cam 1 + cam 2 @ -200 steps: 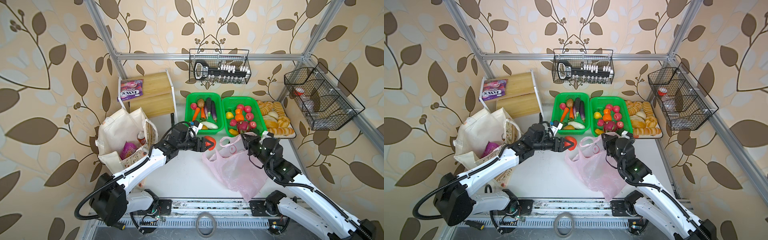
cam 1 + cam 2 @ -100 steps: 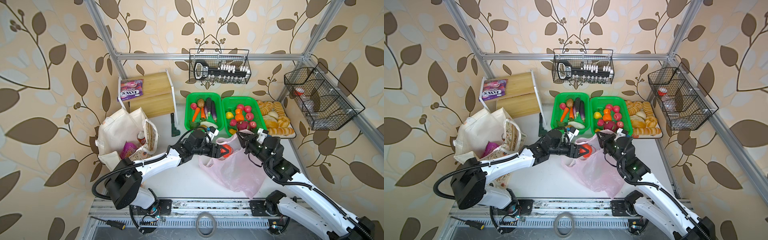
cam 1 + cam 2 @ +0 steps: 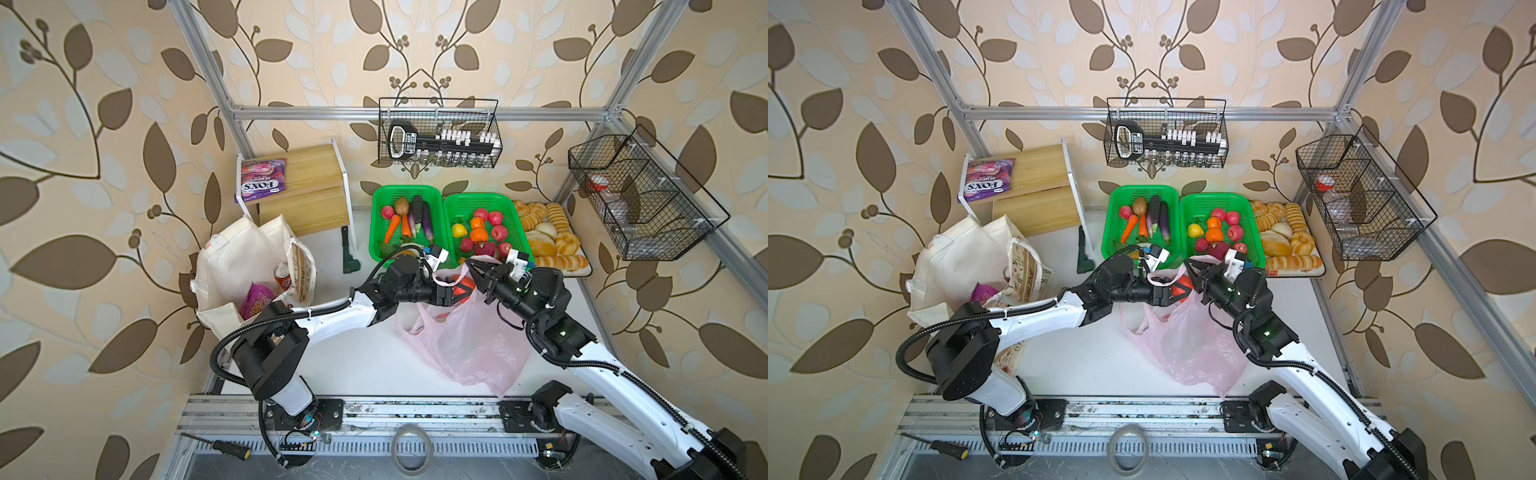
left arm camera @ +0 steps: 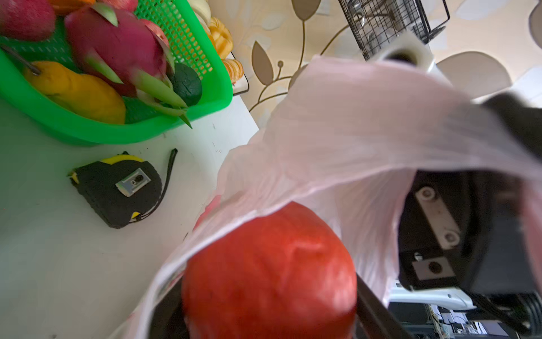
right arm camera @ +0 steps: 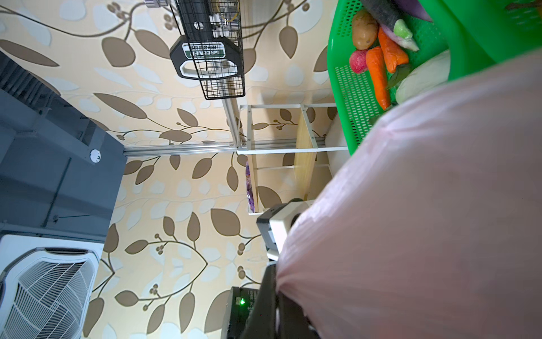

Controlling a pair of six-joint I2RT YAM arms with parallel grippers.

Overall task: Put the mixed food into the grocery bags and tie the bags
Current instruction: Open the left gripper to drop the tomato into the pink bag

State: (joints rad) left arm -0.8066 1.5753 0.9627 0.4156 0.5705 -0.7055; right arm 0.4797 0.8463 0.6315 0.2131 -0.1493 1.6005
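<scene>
Tape measure (image 4: pixel 117 190) near pink bag (image 4: pixel 352 132), left wrist view only

I see two green baskets (image 3: pixel 405 190) side by side at twelve o'clock on the table, with bread rolls (image 3: pixel 548 243) just beside them at one. A purple-pink FOX'S packet (image 3: pixel 262 181) lies on the wooden shelf (image 3: pixel 316 203) at eleven, and a screwdriver (image 3: pixel 226 447) at seven.

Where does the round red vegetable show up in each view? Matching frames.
Top view: round red vegetable mid-frame, at the mouth of the translucent pink plastic bag.
Top view: vegetable in the same spot.
Left wrist: close foreground, under the bag's rim.
Right wrist: not in it; the bag fills the foreground.
Shared landmark: the pink bag, in all four.
</scene>
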